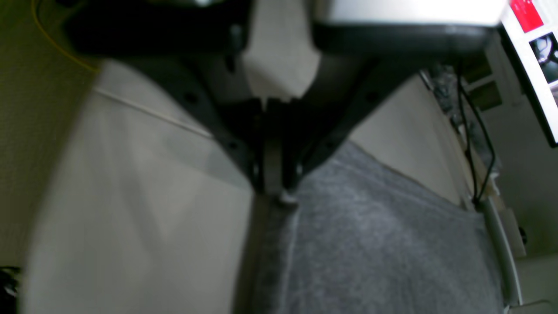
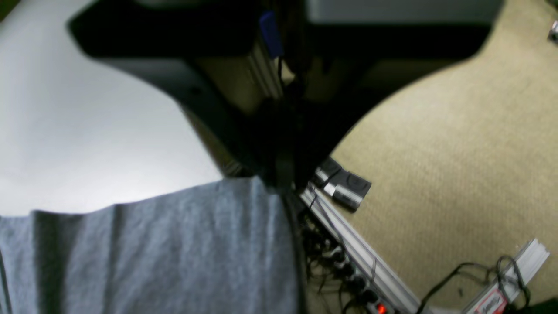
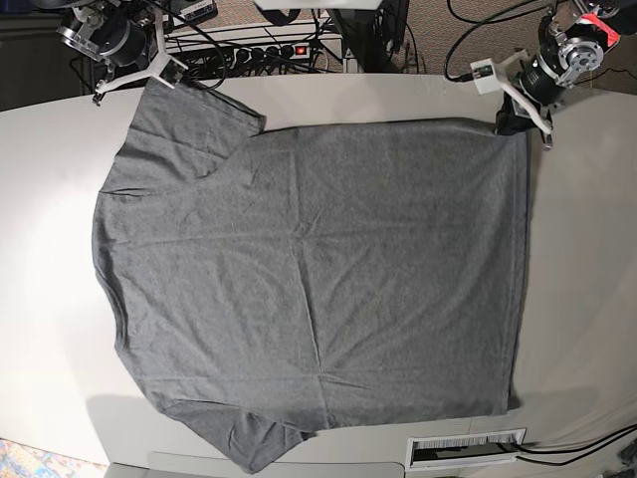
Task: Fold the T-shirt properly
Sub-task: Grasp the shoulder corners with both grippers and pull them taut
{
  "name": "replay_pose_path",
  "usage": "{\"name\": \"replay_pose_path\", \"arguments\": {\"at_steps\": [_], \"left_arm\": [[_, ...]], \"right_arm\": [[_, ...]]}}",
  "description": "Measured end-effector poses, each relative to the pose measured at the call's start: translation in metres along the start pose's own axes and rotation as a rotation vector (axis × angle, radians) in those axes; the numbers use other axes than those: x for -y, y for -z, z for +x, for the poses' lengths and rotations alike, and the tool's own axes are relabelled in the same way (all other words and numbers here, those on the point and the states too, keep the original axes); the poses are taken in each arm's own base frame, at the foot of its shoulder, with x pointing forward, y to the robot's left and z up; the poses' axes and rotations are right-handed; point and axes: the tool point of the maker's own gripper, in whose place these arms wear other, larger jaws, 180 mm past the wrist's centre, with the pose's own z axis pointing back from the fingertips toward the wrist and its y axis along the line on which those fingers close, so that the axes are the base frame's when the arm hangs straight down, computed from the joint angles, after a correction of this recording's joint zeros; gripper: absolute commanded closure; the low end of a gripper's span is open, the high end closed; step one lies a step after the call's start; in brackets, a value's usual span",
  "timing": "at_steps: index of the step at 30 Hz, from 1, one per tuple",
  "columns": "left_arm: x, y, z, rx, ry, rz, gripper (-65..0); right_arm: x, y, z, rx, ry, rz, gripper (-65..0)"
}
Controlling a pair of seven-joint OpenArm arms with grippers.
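The heather-grey T-shirt (image 3: 309,259) lies spread flat on the white table (image 3: 50,179), with its neck side to the left and its hem to the right. My left gripper (image 3: 510,121) is at the far right corner of the hem. In the left wrist view its fingers (image 1: 279,192) are closed on the shirt's edge (image 1: 370,244). My right gripper (image 3: 167,78) is at the far left sleeve tip. In the right wrist view it (image 2: 283,179) is closed on the fabric corner (image 2: 174,244), held at the table's far edge.
A power strip (image 3: 269,50) with cables lies behind the table's far edge and also shows in the right wrist view (image 2: 353,274) over beige carpet (image 2: 457,152). A slotted vent (image 3: 466,448) sits at the front edge. A screen (image 1: 536,56) stands off to the side.
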Motion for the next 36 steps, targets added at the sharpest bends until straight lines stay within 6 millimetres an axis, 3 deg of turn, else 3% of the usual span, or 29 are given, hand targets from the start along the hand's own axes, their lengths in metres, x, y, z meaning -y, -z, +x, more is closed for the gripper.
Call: {"name": "replay_pose_path", "arguments": {"at_steps": [4,7,8,11,12,19,24,31,32,36], "left_arm": [[0.01,-0.006,0.0,-0.005,0.052,-0.006,0.0],[0.011,-0.008,0.001,-0.006,0.038,0.015,0.0],[0.011,-0.008,0.001,-0.006,0.038,0.017,0.0],[0.011,-0.008,0.001,-0.005,0.038,0.017,0.0],[0.01,-0.008,0.001,-0.004,0.038,0.018,0.0],[0.011,-0.008,0.002,0.001,0.038,0.017,0.0],[0.011,-0.008,0.002,0.002,0.038,0.017,0.0],[0.011,-0.008,0.002,0.008,0.038,0.018,0.0],[0.011,-0.008,0.003,0.008,0.037,0.018,0.0],[0.011,-0.008,0.003,0.013,0.036,0.017,0.0]], "right_arm": [[-0.016,-0.004,-0.002,0.011,-0.014,0.036,0.0],[-0.016,-0.004,-0.001,0.016,-0.014,0.035,0.0],[-0.015,-0.004,-0.001,0.015,-0.016,0.032,-3.2],[-0.015,-0.004,0.0,0.018,-0.015,0.033,-30.9],[-0.015,-0.004,0.0,0.022,-0.016,0.032,-34.9],[-0.007,-0.003,0.023,0.165,-0.08,-0.016,-35.0],[0.009,0.013,0.012,0.107,-0.102,-0.058,-35.0],[0.007,0.03,0.034,0.129,-0.18,-0.072,-34.8],[0.009,0.032,0.035,0.122,-0.183,-0.078,-32.3],[0.008,0.031,0.032,0.051,-0.223,-0.091,-10.1]]}}
